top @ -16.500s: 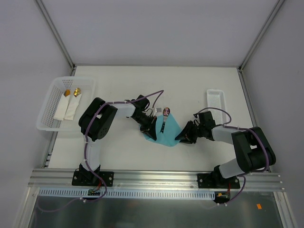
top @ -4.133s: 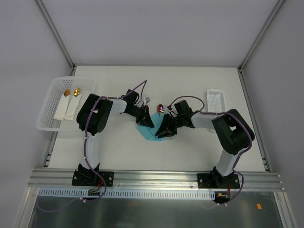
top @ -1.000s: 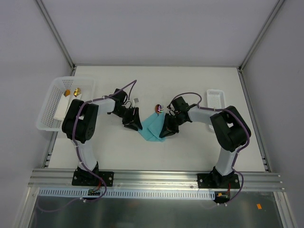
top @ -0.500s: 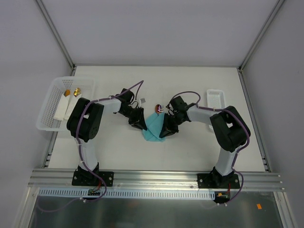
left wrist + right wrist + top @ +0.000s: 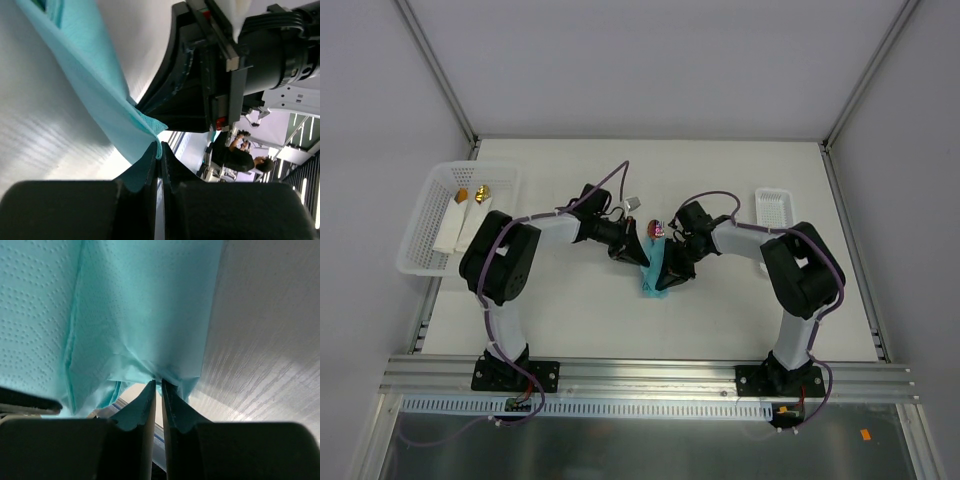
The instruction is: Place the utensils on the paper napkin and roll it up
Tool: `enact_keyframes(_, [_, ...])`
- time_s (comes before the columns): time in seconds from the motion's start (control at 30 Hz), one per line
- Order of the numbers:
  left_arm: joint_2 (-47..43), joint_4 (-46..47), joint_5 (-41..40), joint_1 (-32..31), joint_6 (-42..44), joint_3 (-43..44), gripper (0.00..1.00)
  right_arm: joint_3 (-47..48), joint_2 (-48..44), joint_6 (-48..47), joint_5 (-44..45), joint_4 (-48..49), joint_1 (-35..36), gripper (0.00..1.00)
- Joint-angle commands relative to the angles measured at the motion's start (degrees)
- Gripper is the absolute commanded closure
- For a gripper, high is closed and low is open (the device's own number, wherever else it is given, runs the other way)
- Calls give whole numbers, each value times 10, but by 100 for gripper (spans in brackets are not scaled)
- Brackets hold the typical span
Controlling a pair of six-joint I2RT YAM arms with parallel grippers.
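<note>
Left pincer (image 5: 159, 150) is clamped tight, my two black fingertips meeting on a corner of the thin teal-blue paper napkin (image 5: 95, 85), and the sheet stretches up and away from my tips over the pale table (image 5: 40, 130). Right pincer (image 5: 157, 384) is down to a sliver of a gap, its tips nipping a crumpled fold on the napkin's edge, with dimpled teal paper filling most of that wrist view. From above, my two pincers meet at the middle of the table, one on each side of the napkin, which lies between them as a narrow folded teal strip pointing toward my bases. At its far end a small shiny purplish-pink utensil head (image 5: 657, 230) pokes out; how many utensils are tucked in there I cannot tell. Well off to the left sits a white plastic mesh basket (image 5: 410, 255) holding two white rolled napkins (image 5: 460, 228) with gold tips, and off to the right a small white tray (image 5: 773, 210).
</note>
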Motion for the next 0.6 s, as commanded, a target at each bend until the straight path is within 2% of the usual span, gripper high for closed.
enact_keyframes(0.0, [-13,102,51,-16,-77,-13,99,-16,39,-37,110,-46,4,86])
enact_keyframes(0.07, [-4,169,52,-20,-122,-24,99,-14,42,-37,108,-47,4,87])
enact_keyframes(0.27, [45,285,37,-33,-202,-26,99,-13,42,-39,107,-46,4,87])
enact_keyframes(0.4, [84,330,22,-41,-240,-24,99,-12,45,-40,106,-47,4,87])
enact_keyframes(0.57, [118,338,-4,-43,-257,-27,99,-13,43,-40,106,-47,4,87])
